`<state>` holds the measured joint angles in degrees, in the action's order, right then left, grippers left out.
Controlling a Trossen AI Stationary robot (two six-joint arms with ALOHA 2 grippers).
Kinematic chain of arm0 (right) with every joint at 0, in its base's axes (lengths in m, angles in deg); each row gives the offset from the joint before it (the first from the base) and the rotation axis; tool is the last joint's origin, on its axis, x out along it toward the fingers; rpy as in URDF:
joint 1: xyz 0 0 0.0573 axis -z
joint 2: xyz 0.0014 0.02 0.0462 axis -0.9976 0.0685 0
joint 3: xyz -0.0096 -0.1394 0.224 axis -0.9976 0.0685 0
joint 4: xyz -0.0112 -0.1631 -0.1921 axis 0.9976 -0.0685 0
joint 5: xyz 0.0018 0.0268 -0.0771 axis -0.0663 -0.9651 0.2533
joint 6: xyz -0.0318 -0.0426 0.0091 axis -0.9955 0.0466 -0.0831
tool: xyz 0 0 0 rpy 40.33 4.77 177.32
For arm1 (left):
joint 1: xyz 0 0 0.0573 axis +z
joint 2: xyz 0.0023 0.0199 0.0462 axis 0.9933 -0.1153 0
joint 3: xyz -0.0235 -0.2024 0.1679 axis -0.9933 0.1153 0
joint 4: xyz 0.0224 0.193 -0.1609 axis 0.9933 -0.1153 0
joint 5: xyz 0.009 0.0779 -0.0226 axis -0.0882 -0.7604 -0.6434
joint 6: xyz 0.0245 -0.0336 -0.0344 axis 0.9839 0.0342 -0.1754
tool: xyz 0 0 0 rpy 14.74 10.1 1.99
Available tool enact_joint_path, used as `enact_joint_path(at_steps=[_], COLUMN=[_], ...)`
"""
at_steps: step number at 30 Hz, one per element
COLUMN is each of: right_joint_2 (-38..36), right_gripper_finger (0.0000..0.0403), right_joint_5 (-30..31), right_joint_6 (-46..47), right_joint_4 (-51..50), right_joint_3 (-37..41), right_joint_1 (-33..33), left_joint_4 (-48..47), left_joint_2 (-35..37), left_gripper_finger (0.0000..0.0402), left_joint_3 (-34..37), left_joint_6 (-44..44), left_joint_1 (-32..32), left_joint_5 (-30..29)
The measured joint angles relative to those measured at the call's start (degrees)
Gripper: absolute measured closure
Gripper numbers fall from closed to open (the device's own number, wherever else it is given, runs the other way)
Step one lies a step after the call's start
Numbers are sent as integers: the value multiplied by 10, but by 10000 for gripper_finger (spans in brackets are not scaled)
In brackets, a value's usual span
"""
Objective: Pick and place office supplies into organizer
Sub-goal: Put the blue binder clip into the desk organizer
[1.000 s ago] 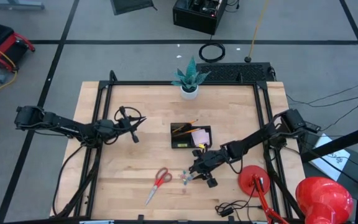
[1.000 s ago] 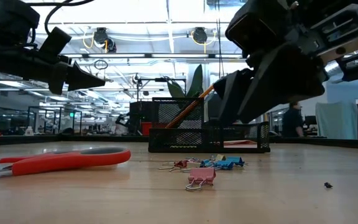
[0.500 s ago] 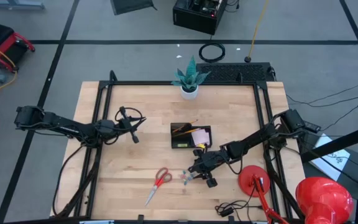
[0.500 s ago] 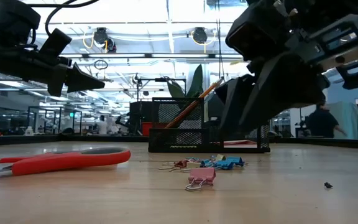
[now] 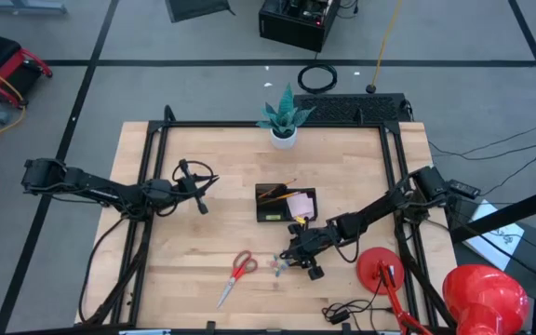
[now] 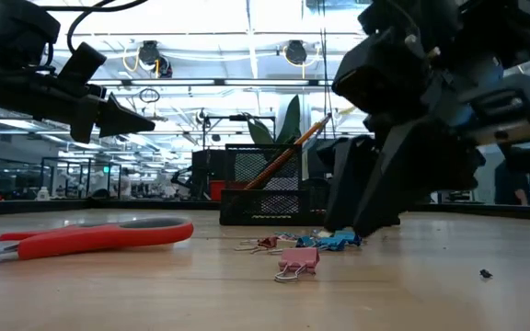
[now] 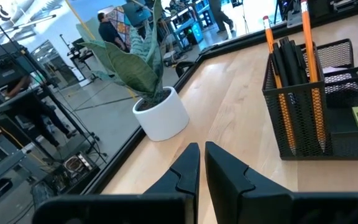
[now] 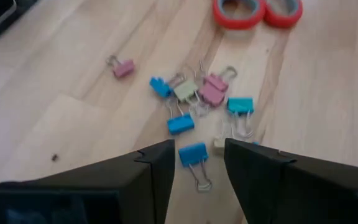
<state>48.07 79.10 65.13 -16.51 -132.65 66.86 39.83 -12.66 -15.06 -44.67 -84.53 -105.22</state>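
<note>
Several small binder clips [image 8: 197, 93], blue, pink and pale, lie loose on the wooden table near its near edge [image 5: 276, 265]. My right gripper [image 8: 197, 144] is open and low over them, its fingers standing either side of one blue clip [image 8: 192, 154]; the low view shows it [image 6: 362, 221] just above the cluster [image 6: 329, 241]. A lone pink clip [image 6: 297, 262] lies apart. The red-handled scissors [image 5: 238, 274] lie flat to the left. The black mesh organizer [image 5: 287, 203] holds pencils [image 7: 281, 93], black pens and a pink pad [image 5: 299, 205]. My left gripper [image 5: 200, 189] hovers shut left of it.
A white plant pot [image 5: 283, 136] stands near the far edge. A red lamp base [image 5: 380, 272] and a cable [image 5: 342, 312] sit close by my right arm at the near right corner. Bare wood lies between the scissors and my left arm.
My right gripper has come down toward the clip cluster, tipping more steeply, and now hangs just above it. The clips, scissors and organizer have stayed where they were.
</note>
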Motion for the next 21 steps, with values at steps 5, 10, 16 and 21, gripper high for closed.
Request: enact_joint_path(at_steps=[5, 10, 16, 21], right_joint_2=[7, 6, 6, 6], right_gripper_finger=[273, 273, 273, 273], right_joint_5=[-1, -1, -1, -1], right_joint_6=[1, 8, 14, 25], right_joint_4=[0, -1, -1, -6], right_joint_3=[0, 0, 0, -1], right_joint_1=[5, 5, 5, 5], left_joint_4=[-3, -7, -17, -16], left_joint_2=[0, 0, 0, 0], left_gripper_finger=[371, 371, 371, 371], left_joint_3=[0, 0, 0, 0], left_joint_6=[0, 0, -1, -2], left_joint_1=[0, 0, 0, 0], left_joint_5=[0, 0, 0, 0])
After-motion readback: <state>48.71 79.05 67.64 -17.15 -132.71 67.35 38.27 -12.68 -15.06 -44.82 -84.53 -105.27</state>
